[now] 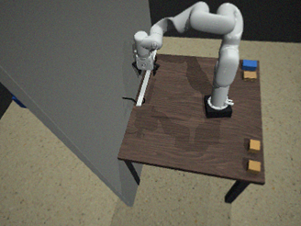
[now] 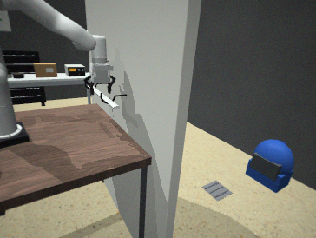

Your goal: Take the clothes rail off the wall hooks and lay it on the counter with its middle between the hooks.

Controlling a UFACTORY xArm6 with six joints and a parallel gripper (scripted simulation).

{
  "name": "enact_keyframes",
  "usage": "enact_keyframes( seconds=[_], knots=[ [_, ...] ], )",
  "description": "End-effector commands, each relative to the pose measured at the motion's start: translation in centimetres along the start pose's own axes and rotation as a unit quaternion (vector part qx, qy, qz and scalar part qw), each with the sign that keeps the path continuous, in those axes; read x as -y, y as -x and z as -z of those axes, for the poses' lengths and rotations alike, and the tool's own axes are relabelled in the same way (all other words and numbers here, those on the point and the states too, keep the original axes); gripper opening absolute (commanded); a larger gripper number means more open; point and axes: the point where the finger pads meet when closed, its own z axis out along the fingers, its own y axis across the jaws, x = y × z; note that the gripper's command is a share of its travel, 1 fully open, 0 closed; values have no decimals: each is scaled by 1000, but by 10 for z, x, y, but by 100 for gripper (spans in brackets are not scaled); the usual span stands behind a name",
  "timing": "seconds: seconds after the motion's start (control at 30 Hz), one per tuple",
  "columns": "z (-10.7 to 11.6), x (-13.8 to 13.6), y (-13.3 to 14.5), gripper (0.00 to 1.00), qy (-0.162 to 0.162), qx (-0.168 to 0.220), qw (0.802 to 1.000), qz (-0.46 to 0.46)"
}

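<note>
The white clothes rail [image 1: 143,88] [image 2: 107,99] hangs close along the grey wall [image 1: 66,62] [image 2: 148,65], above the wooden counter's [image 1: 190,117] [image 2: 65,143] wall edge. A thin black hook [image 1: 128,99] [image 2: 122,95] shows near its near end; the far hook is hidden behind the gripper. My gripper [image 1: 144,70] [image 2: 101,83] is open, pointing down over the rail's far end, its fingers on either side of the rail and nothing between them gripped.
The arm's base [image 1: 218,107] [image 2: 9,135] stands on the counter. Orange blocks [image 1: 253,144] [image 1: 254,166] [image 1: 250,75] and a blue block [image 1: 250,64] lie along the counter's far side from the wall. A blue helmet-like object [image 2: 271,164] sits on the floor.
</note>
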Motion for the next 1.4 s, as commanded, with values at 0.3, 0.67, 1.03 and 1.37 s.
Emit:
enact_keyframes(
  seconds=[0.3, 0.67, 1.03, 1.37],
  knots=[
    [2, 1, 0, 0, -2, 0, 1000, 0],
    [2, 1, 0, 0, -2, 0, 1000, 0],
    [2, 1, 0, 0, -2, 0, 1000, 0],
    [2, 1, 0, 0, -2, 0, 1000, 0]
  ],
)
